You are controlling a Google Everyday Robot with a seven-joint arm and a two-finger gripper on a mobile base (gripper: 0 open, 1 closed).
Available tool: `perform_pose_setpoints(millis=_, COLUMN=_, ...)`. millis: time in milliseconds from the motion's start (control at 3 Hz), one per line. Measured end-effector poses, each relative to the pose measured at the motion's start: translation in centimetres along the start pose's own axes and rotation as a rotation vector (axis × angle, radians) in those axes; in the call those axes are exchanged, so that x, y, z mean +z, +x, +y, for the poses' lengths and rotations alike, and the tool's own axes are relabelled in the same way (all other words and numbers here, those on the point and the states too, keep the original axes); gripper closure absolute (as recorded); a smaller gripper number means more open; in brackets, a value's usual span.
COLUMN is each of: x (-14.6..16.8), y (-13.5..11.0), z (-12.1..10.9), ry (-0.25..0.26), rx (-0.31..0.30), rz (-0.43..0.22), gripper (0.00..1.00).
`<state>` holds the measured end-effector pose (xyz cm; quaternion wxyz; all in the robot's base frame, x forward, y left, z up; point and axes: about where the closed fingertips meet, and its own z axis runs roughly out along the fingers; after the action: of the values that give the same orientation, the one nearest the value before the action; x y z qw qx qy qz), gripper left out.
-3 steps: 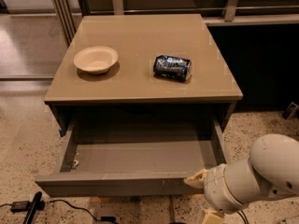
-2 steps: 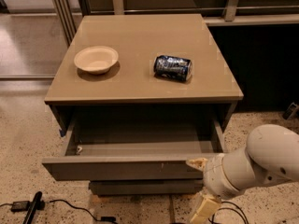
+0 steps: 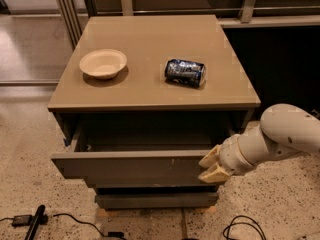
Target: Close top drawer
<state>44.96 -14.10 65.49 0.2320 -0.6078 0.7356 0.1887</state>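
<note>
Grey-brown top drawer [image 3: 130, 165] stands partway out below the front edge of the worktop [image 3: 150, 39], with a strip of its grey inside showing. My gripper [image 3: 205, 168] is at the right end of the drawer's front panel, beneath the worktop's front right corner. Tan fingers [image 3: 210, 157] are parted one above the other, holding nothing, tips right at the panel. Pale bowl [image 3: 103, 63] sits upright near the worktop's left edge. Dark blue can [image 3: 185, 72] lies on its side right of centre, well apart from the bowl. Black cables [image 3: 240, 229] lie on the speckled floor.
</note>
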Motion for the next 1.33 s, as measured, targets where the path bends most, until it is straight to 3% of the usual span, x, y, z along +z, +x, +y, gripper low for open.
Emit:
perform_pose_setpoints(millis=333, x=-0.25, y=0.45, z=-3.45, ry=0.033, rx=0.015, rz=0.011, gripper=0.53)
perform_pose_setpoints(millis=1000, x=-0.25, y=0.45, z=-3.45, ry=0.033, rx=0.015, rz=0.011, gripper=0.06)
perform_pose_setpoints(millis=1333, x=-0.24, y=0.45, z=-3.44, ry=0.033, rx=0.015, rz=0.011, gripper=0.0)
